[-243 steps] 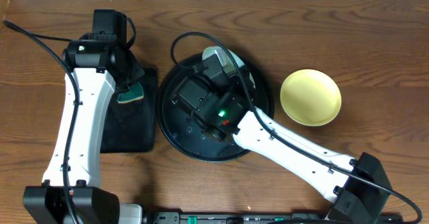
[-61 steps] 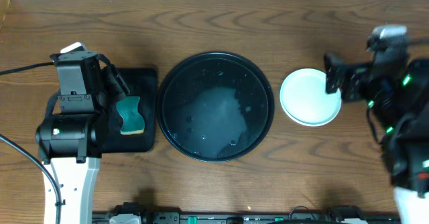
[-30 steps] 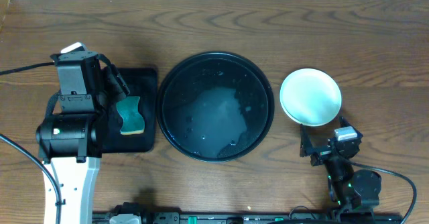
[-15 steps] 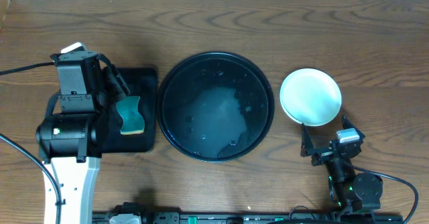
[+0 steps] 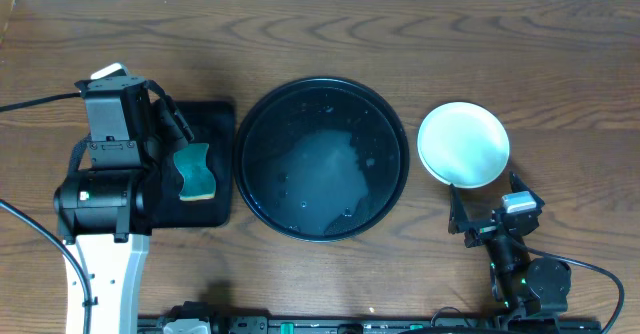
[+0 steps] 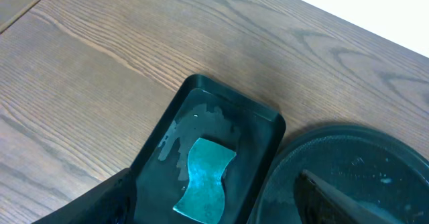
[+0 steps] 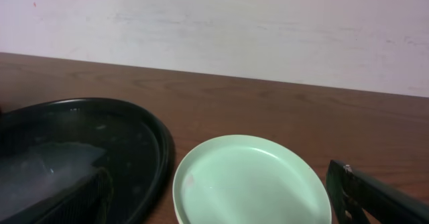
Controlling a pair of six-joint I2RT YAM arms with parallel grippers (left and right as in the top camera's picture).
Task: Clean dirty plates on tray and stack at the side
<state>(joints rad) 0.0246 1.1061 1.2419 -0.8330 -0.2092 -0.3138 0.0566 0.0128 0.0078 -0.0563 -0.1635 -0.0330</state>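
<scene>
The round black tray sits mid-table, wet inside, with no plate on it; it also shows as the tray at left and the tray at right. The plates are stacked to its right, a pale mint one on top; what lies under it is hidden. My right gripper is open just in front of the plates, touching nothing. My left gripper hangs open above a teal sponge.
The sponge lies in a small rectangular black tray left of the round tray, with water smears around it. The table's front edge runs close behind my right arm. Bare wood lies along the far side, below a white wall.
Eight seconds ago my right gripper was over the round tray and a yellow plate lay alone at the right. The mint plate now tops it; my right arm has withdrawn to the front edge.
</scene>
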